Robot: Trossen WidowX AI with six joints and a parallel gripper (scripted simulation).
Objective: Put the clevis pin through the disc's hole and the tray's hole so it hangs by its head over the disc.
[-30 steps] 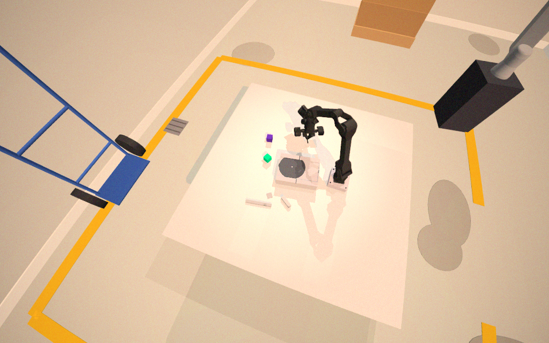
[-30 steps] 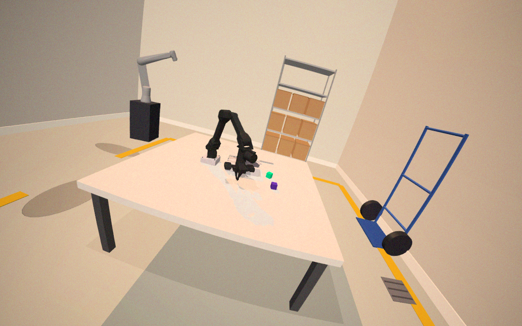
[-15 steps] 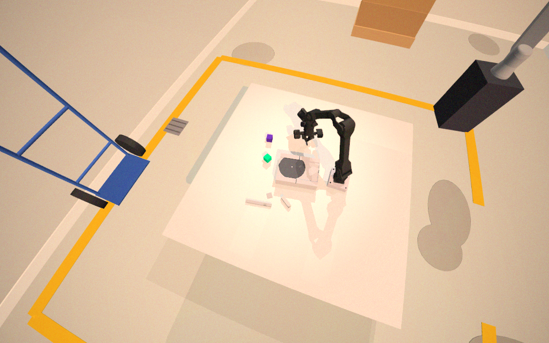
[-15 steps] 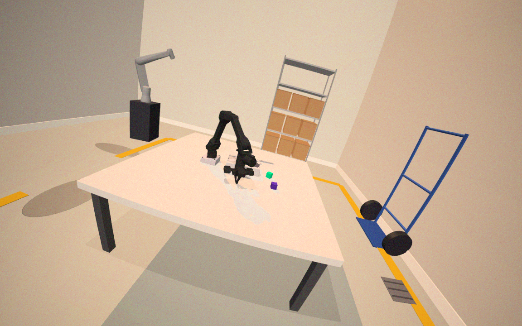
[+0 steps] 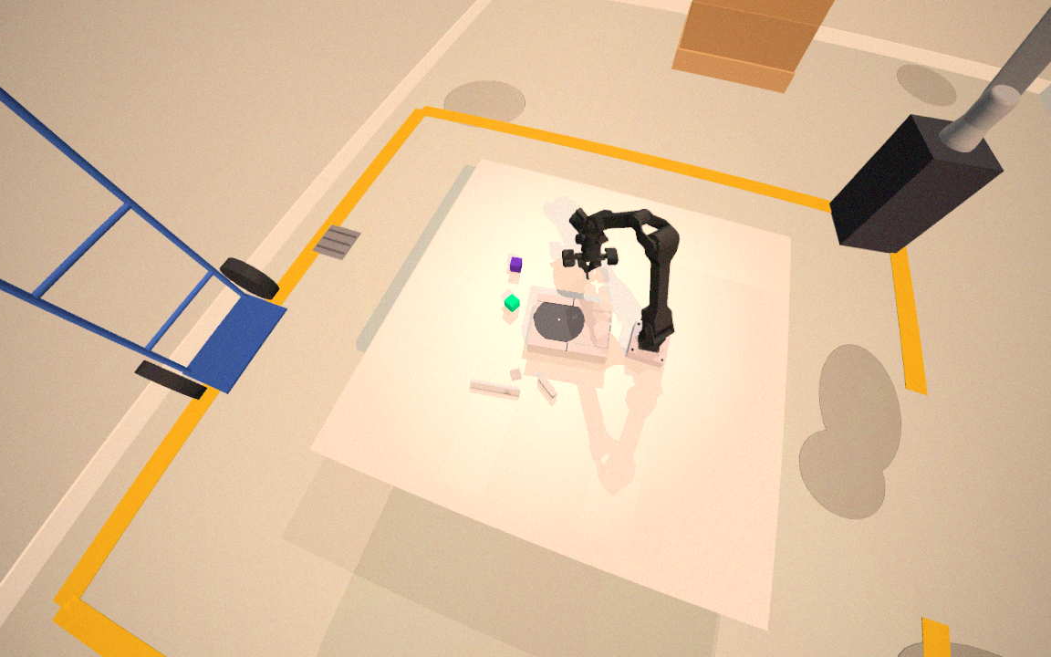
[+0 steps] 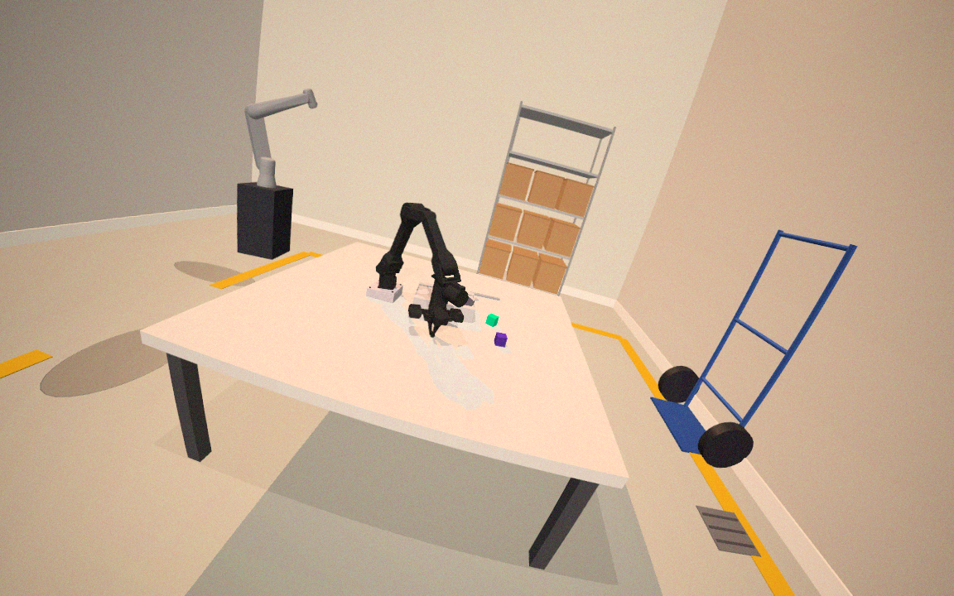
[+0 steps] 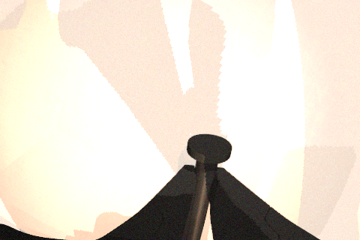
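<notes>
The dark disc (image 5: 546,328) lies flat inside the pale tray (image 5: 590,353), in its left part in the top view, with a small light dot at its middle. I cannot make out the tray's pin hole. My gripper (image 5: 588,274) (image 6: 433,333) (image 7: 202,175) is over the table beyond the tray's far edge in the top view, clear of the tray. It is shut on the pin (image 7: 209,148). In the wrist view the pin's round head stands out past the fingertips and its shank runs back between the fingers. The pin is too small to make out in the top and exterior views.
A purple cube (image 5: 515,265) (image 6: 500,339) and a green cube (image 5: 511,303) (image 6: 491,319) lie on the table (image 5: 676,490) (image 6: 280,340) left of the tray in the top view. A long pale bar (image 5: 494,390), a shorter bar (image 5: 546,386) and a small pale block (image 5: 515,374) lie near the tray.
</notes>
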